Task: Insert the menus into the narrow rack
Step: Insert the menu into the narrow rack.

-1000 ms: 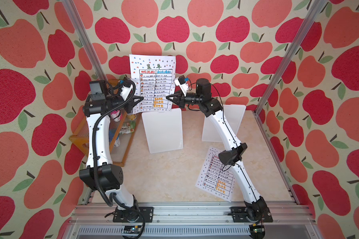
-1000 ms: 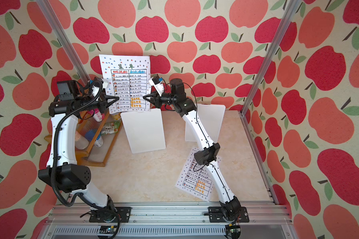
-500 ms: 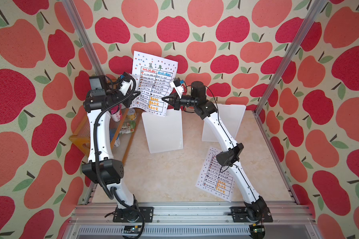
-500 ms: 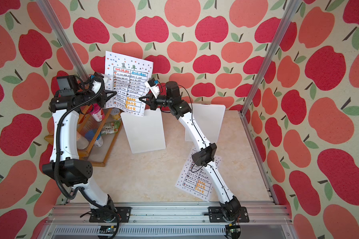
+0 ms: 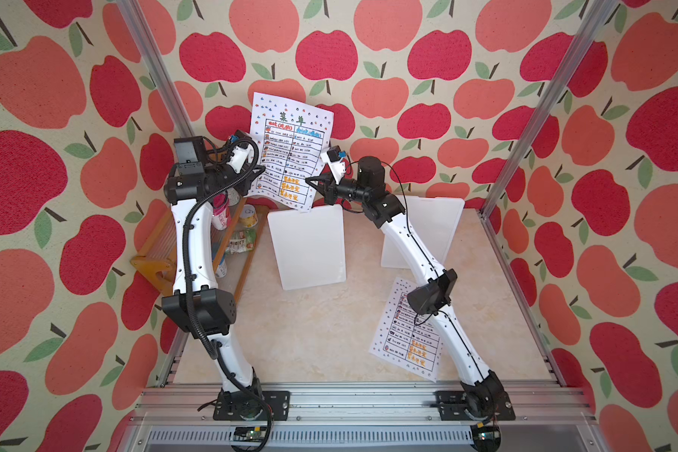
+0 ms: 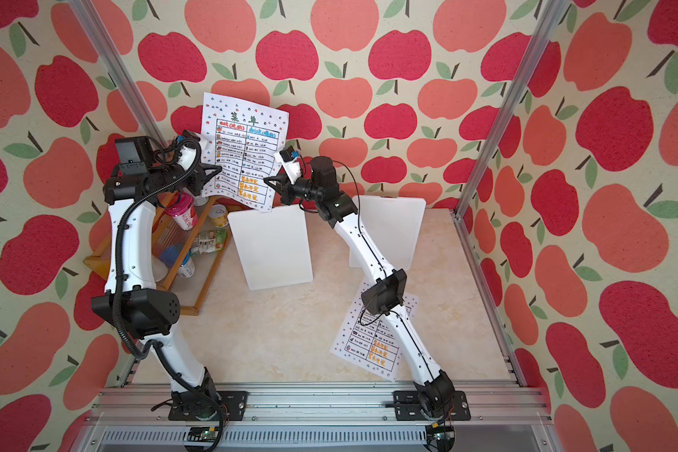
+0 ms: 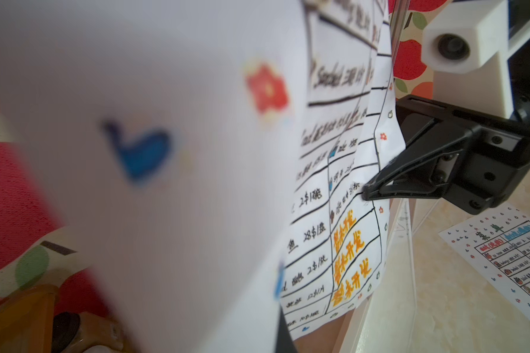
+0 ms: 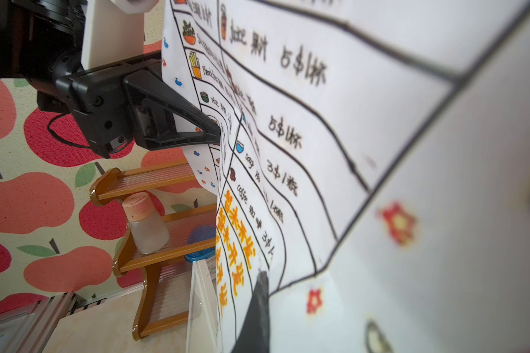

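Progress: nothing racked yet | left gripper (image 5: 262,169) clamped on menu (image 5: 290,152) edge, right gripper (image 5: 309,180) clamped on opposite edge | menu upright between jaws, bottom edge just above what seems the rack (image 5: 308,246) | second menu (image 5: 406,346) flat on table (image 5: 321,332), well apart from jaws, left to do

menu sheet (image 8: 318,128) close up, left tool (image 8: 215,134) pinching its edge, pink-capped bottle (image 8: 146,226) on wooden shelf (image 8: 153,183)

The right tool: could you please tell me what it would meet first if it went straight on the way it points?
The right tool is shut on the raised white paper menu, so that comes first; beyond it, probably the left tool on the opposite edge, depth unclear.
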Motion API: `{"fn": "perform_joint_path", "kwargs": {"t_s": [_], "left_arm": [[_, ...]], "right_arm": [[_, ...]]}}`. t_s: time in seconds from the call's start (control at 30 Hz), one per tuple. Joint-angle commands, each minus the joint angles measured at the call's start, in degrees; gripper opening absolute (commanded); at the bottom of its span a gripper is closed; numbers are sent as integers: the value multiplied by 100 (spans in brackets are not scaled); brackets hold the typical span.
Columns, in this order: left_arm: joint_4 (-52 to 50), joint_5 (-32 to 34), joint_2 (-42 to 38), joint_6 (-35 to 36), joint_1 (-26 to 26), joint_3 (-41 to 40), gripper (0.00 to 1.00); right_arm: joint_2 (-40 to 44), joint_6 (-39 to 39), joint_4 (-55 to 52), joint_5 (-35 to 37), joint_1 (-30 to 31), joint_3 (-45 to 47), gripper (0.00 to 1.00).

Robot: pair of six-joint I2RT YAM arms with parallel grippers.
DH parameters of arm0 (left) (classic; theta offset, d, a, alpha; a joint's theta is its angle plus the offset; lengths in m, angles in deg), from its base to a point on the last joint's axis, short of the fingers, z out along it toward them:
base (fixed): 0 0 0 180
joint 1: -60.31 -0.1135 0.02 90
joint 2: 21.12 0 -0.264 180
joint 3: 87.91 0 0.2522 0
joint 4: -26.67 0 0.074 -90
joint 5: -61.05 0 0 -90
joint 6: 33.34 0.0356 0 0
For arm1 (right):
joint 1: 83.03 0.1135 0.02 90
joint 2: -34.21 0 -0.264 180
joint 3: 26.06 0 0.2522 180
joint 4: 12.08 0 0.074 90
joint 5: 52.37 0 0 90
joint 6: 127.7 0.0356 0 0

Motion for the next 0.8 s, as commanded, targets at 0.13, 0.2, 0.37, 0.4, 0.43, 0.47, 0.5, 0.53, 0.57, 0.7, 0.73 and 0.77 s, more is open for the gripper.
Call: {"fn": "perform_joint_path", "kwargs": {"t_s": [0.13, 0.2, 0.37, 0.4, 0.43, 0.47, 0.5, 0.53, 0.57, 0.7, 0.73, 0.77], "left_arm": [[36, 98, 176, -84, 13, 437, 0], [34, 133, 204, -99, 12, 484, 0], [78, 237, 272, -158, 13, 550, 0], [63, 243, 286, -180, 13, 596, 0], [47, 228, 309, -192, 14, 629, 0], [43, 217, 319, -201, 18, 648, 0], [35, 217, 319, -211, 26, 649, 0], [34, 216, 318, -204, 34, 647, 0], [21, 216, 319, -203, 40, 647, 0], [5, 264, 315, -208, 48, 649, 0], [-1, 291, 312, -224, 49, 651, 0], [-1, 311, 298, -251, 57, 645, 0]], "right_arm": [[-304, 284, 421, 276, -53, 77, 0], [-325, 381, 522, 349, -71, 91, 0], [-366, 612, 730, 464, -103, 137, 0], [-369, 640, 759, 471, -110, 149, 0], [-359, 655, 762, 489, -106, 156, 0], [-368, 673, 755, 502, -112, 162, 0], [-368, 678, 733, 502, -112, 171, 0], [-367, 695, 714, 497, -111, 173, 0], [-386, 713, 693, 495, -116, 173, 0], [-424, 986, 703, 496, -154, 165, 0], [-421, 1068, 701, 468, -151, 155, 0], [-408, 1144, 680, 436, -166, 148, 0]]}}
